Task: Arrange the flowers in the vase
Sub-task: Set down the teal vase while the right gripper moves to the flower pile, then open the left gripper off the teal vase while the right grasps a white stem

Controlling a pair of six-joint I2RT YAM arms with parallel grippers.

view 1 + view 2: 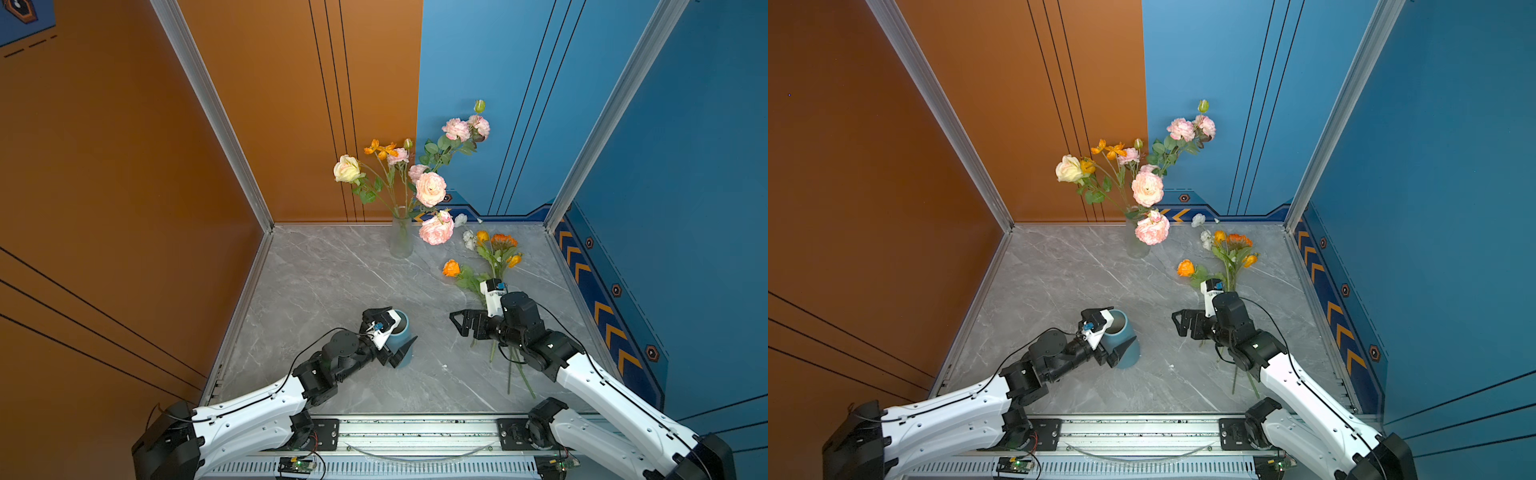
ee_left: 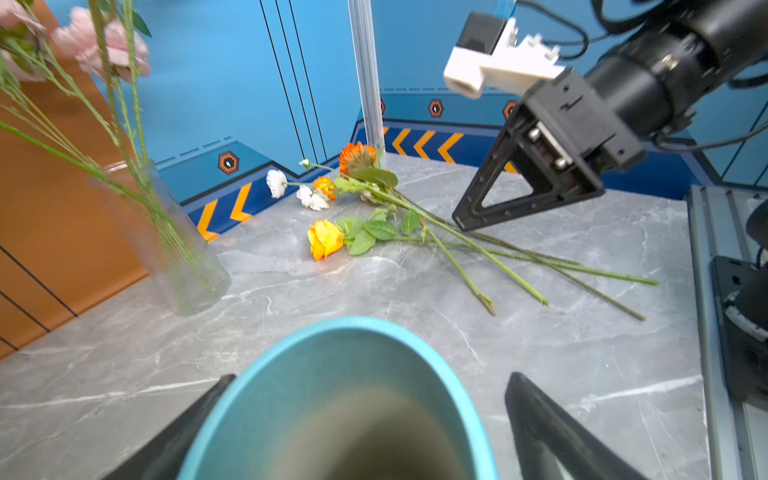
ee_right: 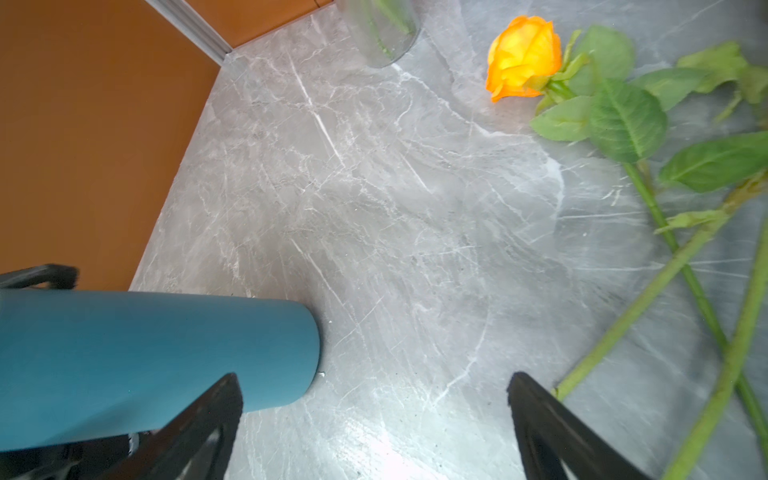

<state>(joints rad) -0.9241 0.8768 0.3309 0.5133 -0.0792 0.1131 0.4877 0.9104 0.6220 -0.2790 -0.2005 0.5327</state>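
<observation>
The left tool point(image 1: 395, 328) stands released, its jaws spread to either side of a teal cylindrical vase point(image 1: 398, 338) that sits upright on the grey marble-patterned counter point(image 1: 324, 291), near the front and left of the middle. In the left wrist view one finger stands clear of the vase wall. The other seems to lie close against it, though the near blur leaves contact uncertain.

The right tool point(image 3: 374, 378) is also spread wide and grips nothing. It hangs over bare counter between the teal vase and a loose bunch of green-stemmed artificial flowers point(image 1: 496, 255) lying flat on the right side of the counter. Their stem ends point toward the front edge and pass under the right arm. In that bunch are an orange-yellow rose point(image 3: 523, 58), a ruffled orange bloom point(image 2: 356, 157) and small white blooms point(image 2: 276, 183).

At the back of the counter a clear ribbed glass vase point(image 1: 401, 241) stands upright. It holds pink, cream and orange blooms point(image 1: 430, 189) on long stems that fan out well above its rim.
</observation>
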